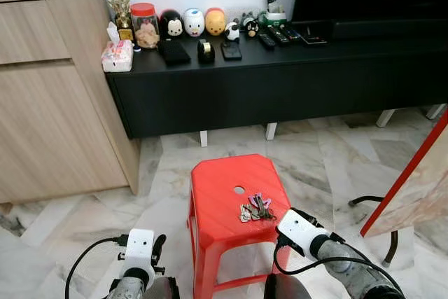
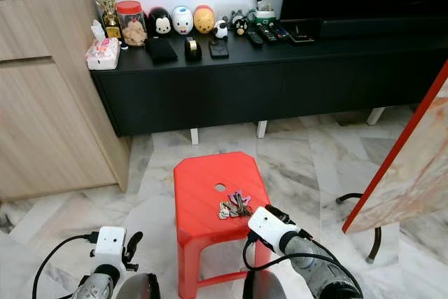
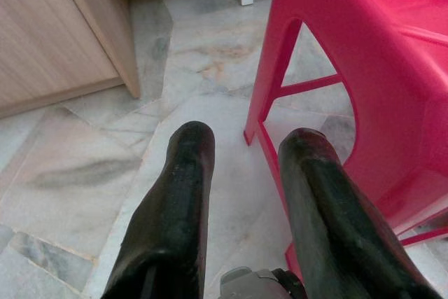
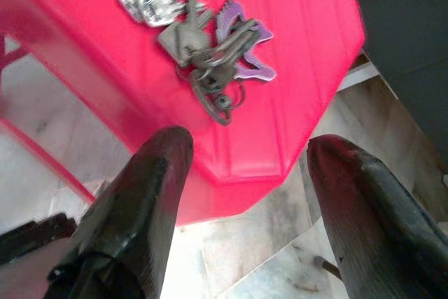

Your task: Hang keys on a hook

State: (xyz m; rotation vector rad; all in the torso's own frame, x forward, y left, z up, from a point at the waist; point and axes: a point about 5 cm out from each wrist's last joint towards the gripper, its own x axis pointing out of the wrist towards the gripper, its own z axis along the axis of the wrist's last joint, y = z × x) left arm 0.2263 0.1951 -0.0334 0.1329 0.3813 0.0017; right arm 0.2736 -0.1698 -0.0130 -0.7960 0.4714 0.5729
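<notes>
A bunch of keys (image 1: pixel 255 208) with a purple tag lies on the red plastic stool (image 1: pixel 224 187), near its front right part. My right gripper (image 4: pixel 250 143) hovers open just off the stool's front right corner, fingers pointing at the keys (image 4: pixel 210 40) with nothing between them. The right wrist's white camera box (image 1: pixel 299 230) sits beside the stool's edge. Low down to the left of the stool, my left gripper (image 3: pixel 248 136) hangs open over the marble floor, beside the stool's leg (image 3: pixel 280 82).
A long black TV console (image 1: pixel 280 82) with jars, figurines and remotes stands behind the stool. A wooden cabinet (image 1: pixel 49 117) stands at the left. A red-edged board (image 1: pixel 420 180) leans at the right, with curved black metal legs on the floor by it.
</notes>
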